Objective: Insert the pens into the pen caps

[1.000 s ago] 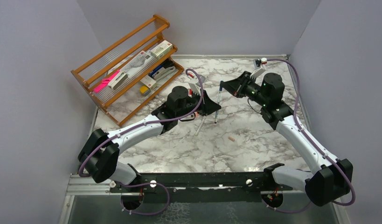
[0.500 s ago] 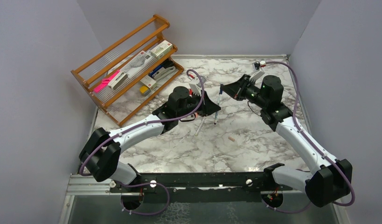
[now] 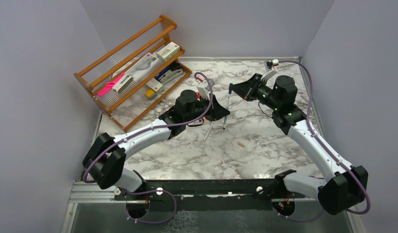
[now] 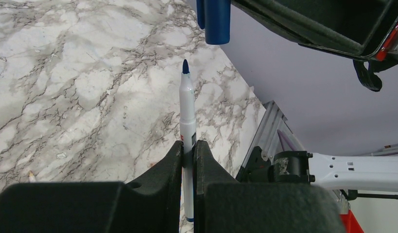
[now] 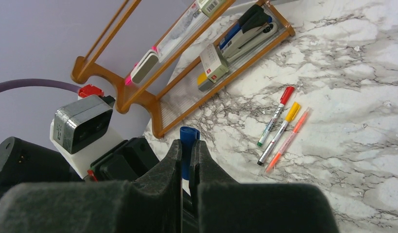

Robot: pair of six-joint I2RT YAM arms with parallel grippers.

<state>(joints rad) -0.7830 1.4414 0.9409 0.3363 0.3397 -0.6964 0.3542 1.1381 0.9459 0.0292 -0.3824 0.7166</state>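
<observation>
Left wrist view is showing our left gripper (image 4: pixel 188 151) pinching the blue-tipped pen (image 4: pixel 187 111) by its barrel, the tip stopping just short of the dark blue cap (image 4: pixel 217 22) and slightly off to one side of its mouth. Our right gripper (image 5: pixel 185 145) is clamping that cap. We are judging it best to centre the tip first, then push straight in.

Labels on the rack's (image 5: pixel 153 114) boxes (image 5: pixel 213 65) are illegible.
</observation>
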